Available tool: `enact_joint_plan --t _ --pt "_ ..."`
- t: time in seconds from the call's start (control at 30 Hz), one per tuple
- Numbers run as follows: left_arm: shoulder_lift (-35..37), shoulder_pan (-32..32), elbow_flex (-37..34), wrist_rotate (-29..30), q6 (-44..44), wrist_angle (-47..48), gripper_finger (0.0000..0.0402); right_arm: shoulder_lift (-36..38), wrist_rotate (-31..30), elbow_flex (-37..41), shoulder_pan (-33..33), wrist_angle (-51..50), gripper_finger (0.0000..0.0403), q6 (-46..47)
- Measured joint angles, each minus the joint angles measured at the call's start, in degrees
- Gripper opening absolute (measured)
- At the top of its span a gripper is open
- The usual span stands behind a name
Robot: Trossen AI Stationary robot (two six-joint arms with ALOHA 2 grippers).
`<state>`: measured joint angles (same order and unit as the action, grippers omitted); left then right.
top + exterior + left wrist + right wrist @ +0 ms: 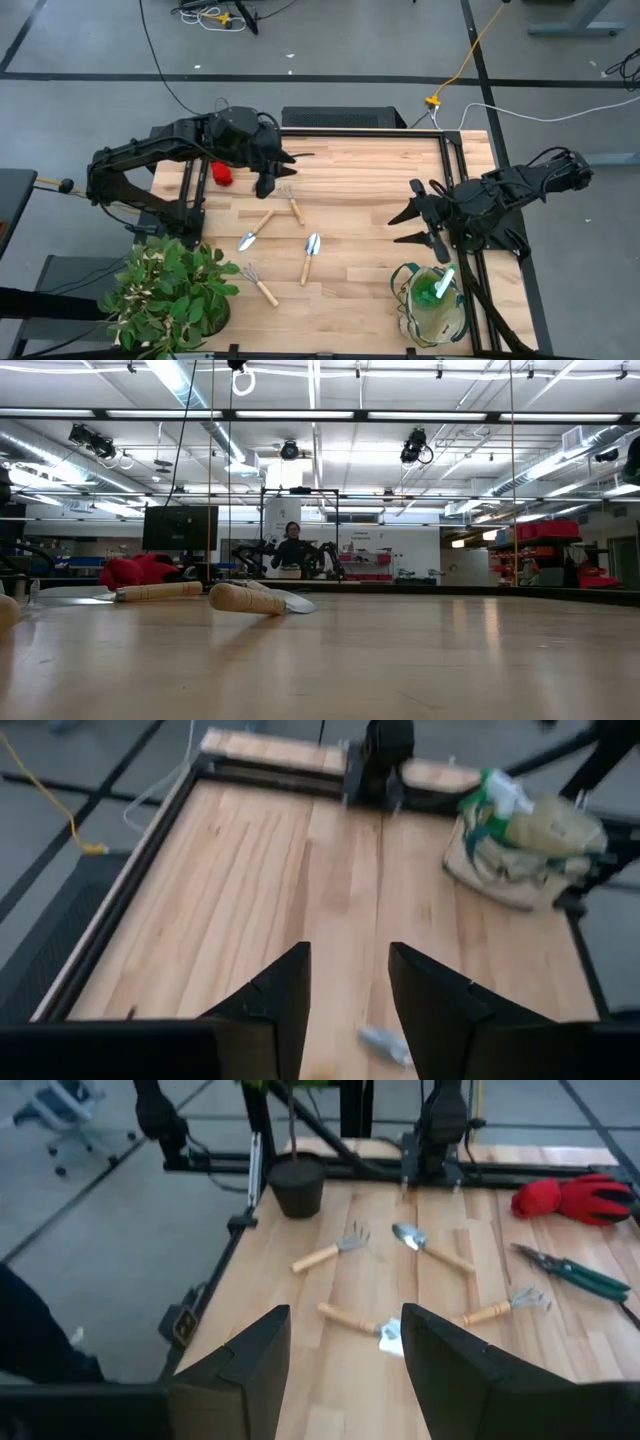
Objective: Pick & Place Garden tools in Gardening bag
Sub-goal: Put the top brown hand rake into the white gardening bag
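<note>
From above, the left gripper [283, 172] hangs over the far side of the table, right by the small rake [292, 205] and near the red gloves [222, 175]. The right gripper [412, 215] waits out over the middle of the wood, its fingers spread and holding nothing. The gardening bag [432, 303] sits at the near right corner with a green-and-white item [441, 285] already poking out of it. Two trowels [311, 255] and a second rake [259, 283] lie between the arms. The leafy plant [170, 292] stays out of this job.

From table height, a wooden handle [245, 598] and the red gloves [138, 571] show close up. No gripper is in this view, and a person stands far back in the room.

Past the left wrist, the two fingers [275, 1005] stand apart with bare wood between them (nothing is held). The bag [520, 845] is far across the table.

Past the right wrist, the tools are spread out: rakes, trowels and dark shears [572, 1272].

I think the left arm is going for its next tool. It needs to drop lower, line its fingers up on a handle, then squeeze.
</note>
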<state>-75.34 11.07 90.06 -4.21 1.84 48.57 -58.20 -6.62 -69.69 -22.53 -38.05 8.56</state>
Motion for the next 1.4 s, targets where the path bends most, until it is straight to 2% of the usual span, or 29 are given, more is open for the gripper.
enact_joint_plan --t 0.33,0.87,1.07,1.4 --pt "0.49 1.27 -0.85 0.94 -2.53 0.90 0.0113 -0.47 -0.54 0.00 1.77 1.79 0.0194 0.00" --pt "0.34 6.45 -2.51 1.01 -2.53 2.39 0.0112 -0.47 -1.98 0.00 2.48 2.04 0.0194 -0.04" --pt "0.34 6.80 -2.51 1.19 -2.51 2.39 0.0112 -0.47 -1.98 0.00 2.48 2.31 0.0194 -1.99" --pt "-1.45 6.60 -2.42 0.87 -2.37 2.74 0.0113 -0.45 -1.98 0.00 2.48 3.46 0.0194 -0.09"
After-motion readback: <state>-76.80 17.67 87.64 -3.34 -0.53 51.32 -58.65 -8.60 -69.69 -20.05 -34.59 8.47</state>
